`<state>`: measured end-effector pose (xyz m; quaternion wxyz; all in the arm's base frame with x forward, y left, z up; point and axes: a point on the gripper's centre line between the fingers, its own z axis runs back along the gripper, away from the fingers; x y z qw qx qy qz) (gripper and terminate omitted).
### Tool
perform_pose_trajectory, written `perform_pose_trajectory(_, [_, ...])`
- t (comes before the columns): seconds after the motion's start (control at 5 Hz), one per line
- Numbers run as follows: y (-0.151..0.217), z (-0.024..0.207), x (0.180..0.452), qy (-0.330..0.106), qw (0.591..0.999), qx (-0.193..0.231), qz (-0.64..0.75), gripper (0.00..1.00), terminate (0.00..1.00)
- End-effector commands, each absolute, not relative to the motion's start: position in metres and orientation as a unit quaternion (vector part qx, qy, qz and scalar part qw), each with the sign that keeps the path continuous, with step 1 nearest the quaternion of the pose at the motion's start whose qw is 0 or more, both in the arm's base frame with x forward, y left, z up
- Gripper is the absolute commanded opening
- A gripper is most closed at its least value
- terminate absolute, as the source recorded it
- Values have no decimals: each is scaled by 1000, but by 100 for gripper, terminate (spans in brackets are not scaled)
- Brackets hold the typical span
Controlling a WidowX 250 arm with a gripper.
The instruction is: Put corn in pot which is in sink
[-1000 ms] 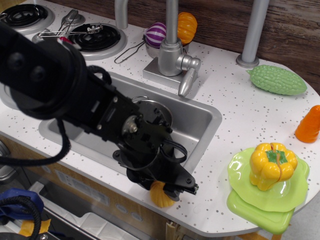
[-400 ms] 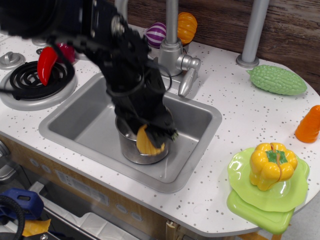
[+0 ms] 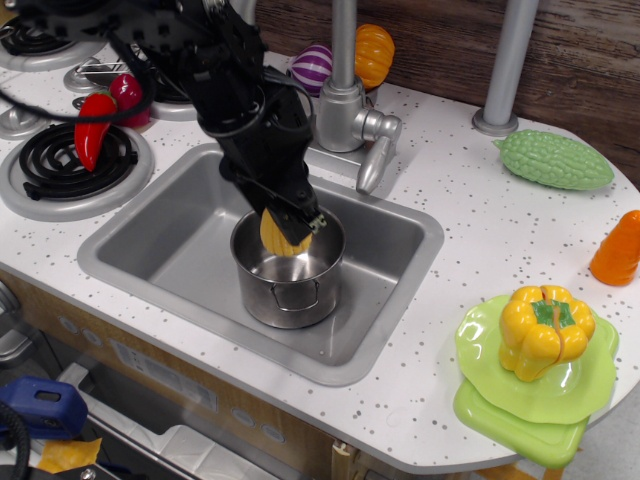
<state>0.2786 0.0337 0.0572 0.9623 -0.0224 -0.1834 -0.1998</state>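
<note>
My gripper (image 3: pixel 287 226) is shut on the corn (image 3: pixel 283 238), a small yellow-orange ribbed toy, and holds it just above the mouth of the pot (image 3: pixel 288 283). The pot is a shiny steel one with short side handles and stands in the middle of the grey sink (image 3: pixel 160 245), which is set in the white speckled countertop. The black arm comes down from the upper left and hides the pot's back rim.
A faucet (image 3: pixel 350 110) stands behind the sink. A red chili (image 3: pixel 93 125) lies on the left burner. A yellow bell pepper (image 3: pixel 543 330) sits on green plates at the right. A green gourd (image 3: pixel 555 160), an orange toy (image 3: pixel 618 250), a pumpkin (image 3: pixel 374 52) and a purple toy (image 3: pixel 312 68) lie on the counter.
My gripper has carried the corn from the counter's front edge up over the sink to the top of the pot, moving back and left.
</note>
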Motion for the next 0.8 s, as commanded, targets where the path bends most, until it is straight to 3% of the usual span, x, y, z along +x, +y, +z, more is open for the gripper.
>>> perform_pose_trajectory(0.0, [63,60,298,-214,945,15,-247,0,0])
perform_pose_trajectory(0.2, [71,53,302,-223,938,9,-266,100,0])
perform_pose_trajectory(0.6, [71,53,302,-223,938,9,-266,100,0])
